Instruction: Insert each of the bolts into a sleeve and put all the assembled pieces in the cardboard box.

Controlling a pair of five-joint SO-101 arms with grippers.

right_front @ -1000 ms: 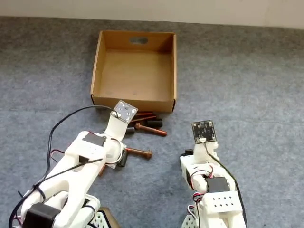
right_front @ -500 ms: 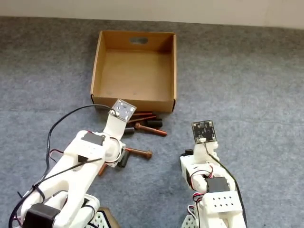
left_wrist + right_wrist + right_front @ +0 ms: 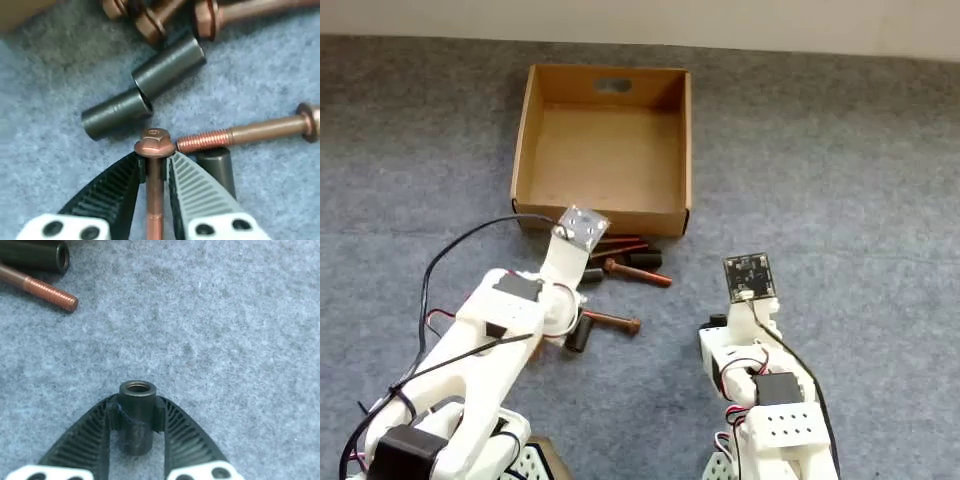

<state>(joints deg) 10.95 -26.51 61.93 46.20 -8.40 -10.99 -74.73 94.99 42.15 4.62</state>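
High view: The box (image 3: 605, 215) sits near the far edge of the desk (image 3: 840, 180), open side up. Loose bolts (image 3: 638, 272) and loose sleeves (image 3: 645, 260) lie flat just by its near wall. The left arm (image 3: 510, 320) leans over this pile. The right arm (image 3: 765, 400) is by the near edge, well apart from the pile.

Left wrist view: The left end effector (image 3: 154, 160) is clenched on a bolt (image 3: 154, 200), with one finger on each side of its thin part. The bolt runs along the fingers. Its head points away from the wrist, at the pile, and the head touches the thread tip of a loose bolt lying across. I think it is held this way to lift it out of the pile. The thread end must go in first, so it may need turning.

Right wrist view: The right end effector (image 3: 136, 407) is grasping a sleeve (image 3: 136, 427). The sleeve runs along the fingers, and its open hole points away from the wrist. I think it is held like this so the bolt can slide in
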